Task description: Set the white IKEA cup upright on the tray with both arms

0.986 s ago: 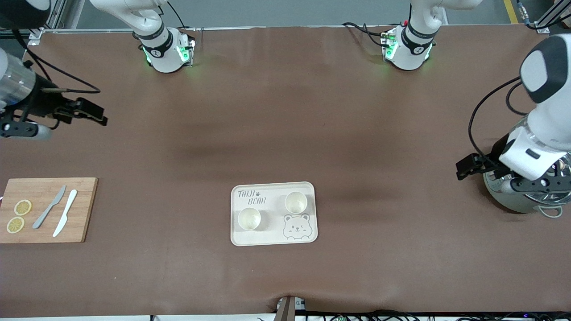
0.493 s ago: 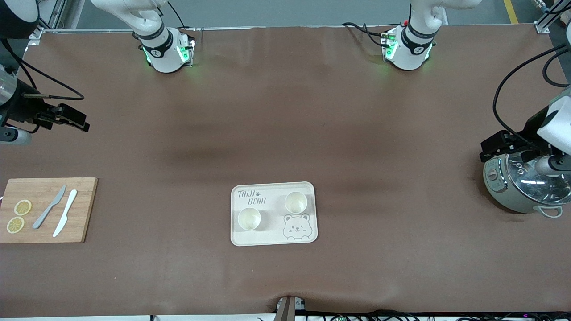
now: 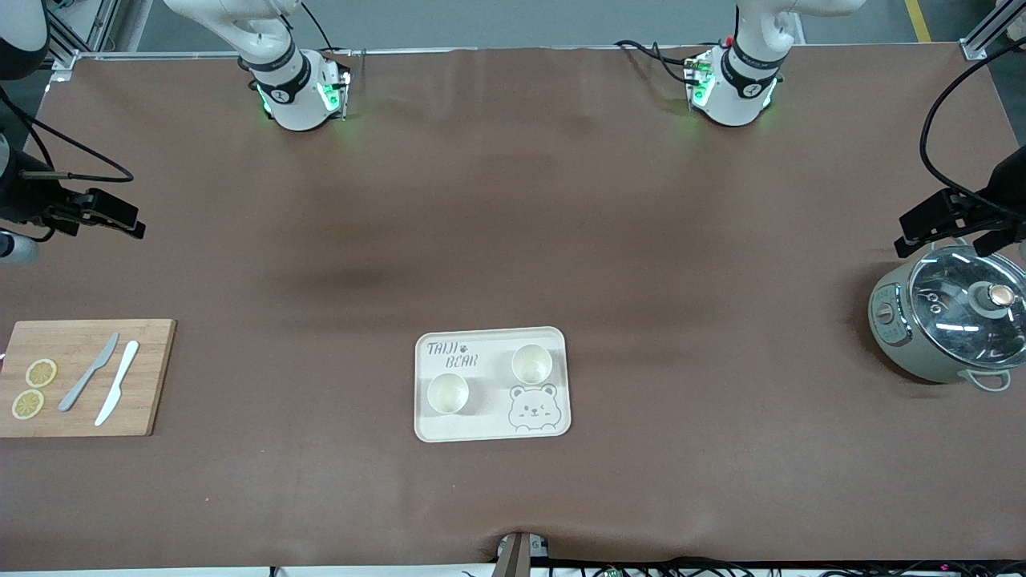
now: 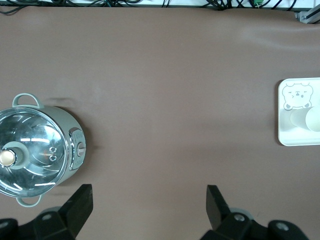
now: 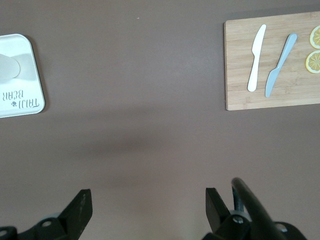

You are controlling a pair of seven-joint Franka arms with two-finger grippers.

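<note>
The left gripper (image 4: 147, 212) has its fingers (image 4: 79, 205) spread wide with nothing between them; it hangs over bare brown desk (image 3: 513, 240) at the left arm's end, just beside the grey-green cooker (image 3: 946, 324) with its glass lid. The right gripper (image 5: 146, 212) likewise shows its fingers (image 5: 80, 207) far apart and empty, up over the desk at the right arm's end, above the stretch between the tray and the wooden cutting board (image 3: 80, 377).

The cream tray (image 3: 490, 429), printed "TAIJI BEAR" with a bear face, lies on the desk about midway between the two arms' ends, well apart from both grippers. Two white cups (image 3: 447, 393) stand upright on it, mouths up: one on the tray's half nearer the front camera, the second cup (image 3: 531, 363) beside the lettering and above the bear face. On the cutting board, well apart from the tray, lie a grey knife (image 3: 88, 372), a white knife (image 3: 117, 382) and two lemon slices (image 3: 34, 388)
</note>
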